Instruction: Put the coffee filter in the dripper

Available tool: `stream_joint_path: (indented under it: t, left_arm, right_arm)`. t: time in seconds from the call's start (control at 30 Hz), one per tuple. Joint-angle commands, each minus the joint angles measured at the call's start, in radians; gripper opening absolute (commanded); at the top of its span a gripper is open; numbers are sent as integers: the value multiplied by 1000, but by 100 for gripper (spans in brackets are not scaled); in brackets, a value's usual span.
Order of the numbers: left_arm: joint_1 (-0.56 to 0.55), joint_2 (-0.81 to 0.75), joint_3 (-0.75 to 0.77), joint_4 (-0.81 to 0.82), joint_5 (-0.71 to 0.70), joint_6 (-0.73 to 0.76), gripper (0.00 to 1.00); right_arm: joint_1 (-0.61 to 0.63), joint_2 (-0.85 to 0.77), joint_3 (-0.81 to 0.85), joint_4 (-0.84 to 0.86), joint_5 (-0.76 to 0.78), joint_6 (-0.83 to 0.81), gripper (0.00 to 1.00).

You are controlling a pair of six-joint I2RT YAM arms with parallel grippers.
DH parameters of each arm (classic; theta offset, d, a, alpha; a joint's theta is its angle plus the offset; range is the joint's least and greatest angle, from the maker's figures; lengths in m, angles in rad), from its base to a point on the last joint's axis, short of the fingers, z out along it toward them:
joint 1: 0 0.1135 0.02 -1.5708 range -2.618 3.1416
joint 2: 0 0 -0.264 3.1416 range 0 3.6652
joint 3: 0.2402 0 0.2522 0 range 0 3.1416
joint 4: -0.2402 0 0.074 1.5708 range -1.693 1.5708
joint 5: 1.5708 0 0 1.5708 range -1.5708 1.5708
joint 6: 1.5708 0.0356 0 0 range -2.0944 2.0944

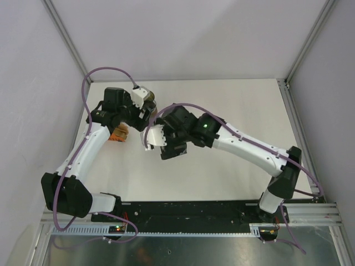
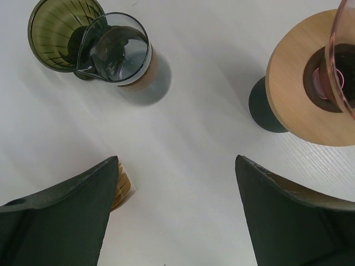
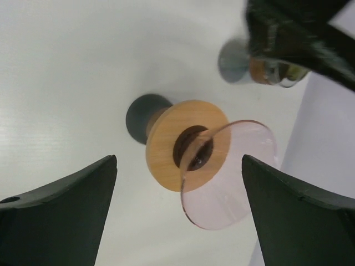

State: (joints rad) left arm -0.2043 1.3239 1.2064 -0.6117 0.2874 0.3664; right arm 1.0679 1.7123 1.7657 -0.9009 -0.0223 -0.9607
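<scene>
Right tool [image 3: 178, 160], spread wide, empty, over pink dripper [image 3: 227, 166]. Left tool [image 2: 177, 158] spread, empty. No white filter visible in dripper; placement apparently still to be done.

Glass carafe [image 2: 119, 50] — white table [image 2: 194, 144]

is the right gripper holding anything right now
No: the right gripper stands wide open and empty, the pink dripper sitting free on the table beyond it.
</scene>
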Motion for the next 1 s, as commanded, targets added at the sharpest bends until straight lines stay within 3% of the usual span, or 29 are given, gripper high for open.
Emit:
stream_joint_path:
  t: [0.0, 0.13, 0.27, 0.4, 0.53, 0.67, 0.97]
  left_arm:
    - [6, -45, 40, 17, 47, -7, 90]
    - [6, -51, 55, 15, 73, -21, 89]
    - [6, -56, 74, 12, 105, -60, 87]
    - [5, -57, 102, 2, 154, -130, 81]
    - [4, -59, 141, -8, 258, -223, 75]
    - [-2, -44, 167, -8, 354, -307, 68]
    - [-105, -5, 163, -7, 225, -325, 67]
  right_arm:
    - [-9, -110, 44, 164, -31, 174, 99]
    - [-102, -114, 79, 293, -14, 521, 98]
    - [-205, -102, 108, 315, 166, 861, 76]
    - [-254, -119, 55, 295, 273, 1054, 72]
    - [-295, -132, 4, 275, 269, 1152, 73]
    - [-335, -128, -35, 275, 154, 1218, 68]
    - [-343, -108, -94, 252, 107, 1239, 60]
